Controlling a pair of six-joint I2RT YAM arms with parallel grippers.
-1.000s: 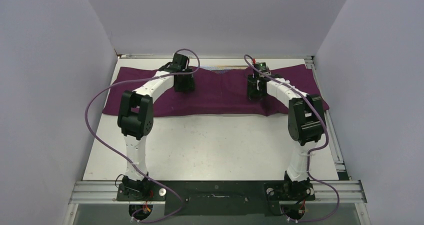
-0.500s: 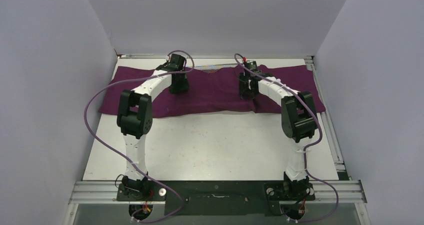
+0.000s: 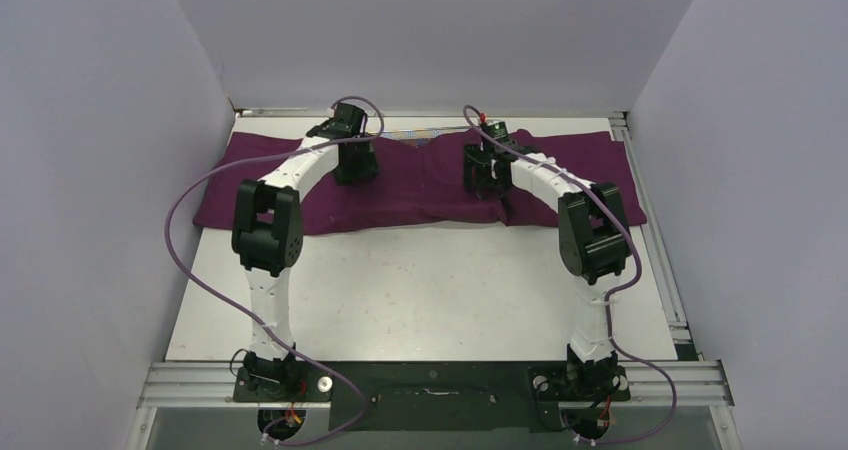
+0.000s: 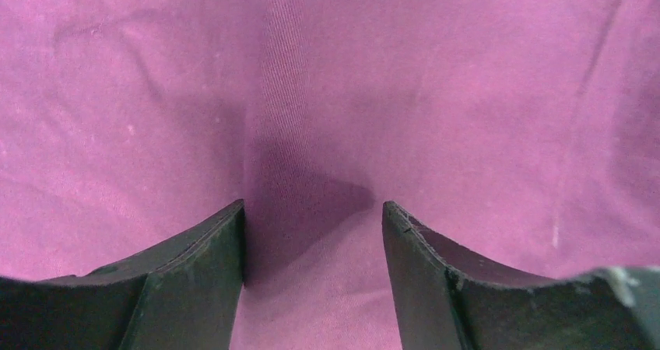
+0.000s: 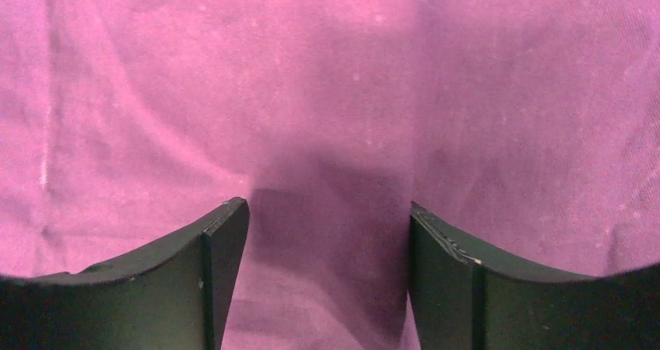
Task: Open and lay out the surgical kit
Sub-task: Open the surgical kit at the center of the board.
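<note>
Top view: the purple cloth wrap (image 3: 430, 185) lies across the far band of the worktop (image 3: 430, 290), spanning roughly 10 o'clock to 2 o'clock from the worktop centre, rumpled, with its near edge uneven. The wrap is closed over whatever it contains, and no kit contents can be identified. A thin pale strip (image 3: 425, 131) shows at the wrap's far edge toward 12 o'clock, too small to tell what it is. Both arms reach forward and bend inward over the cloth. The left claw (image 3: 355, 165) sits at about 11 o'clock, pointing down onto the wrap. The right claw (image 3: 485, 180) sits at about 1 o'clock, likewise down on the wrap, the two claws near each other but apart. Left wrist view: left claw (image 4: 311, 210) has jaws standing moderately wide, nothing gripped. The cloth (image 4: 389, 70) fills the frame, and a straight crease runs toward 12 o'clock from the gap. Right wrist view: right claw (image 5: 328, 206) also has jaws moderately wide with nothing between them but cloth (image 5: 311, 70) below, and a shadow falls in the gap. Whether the fingertips touch the fabric, I cannot tell.
</note>
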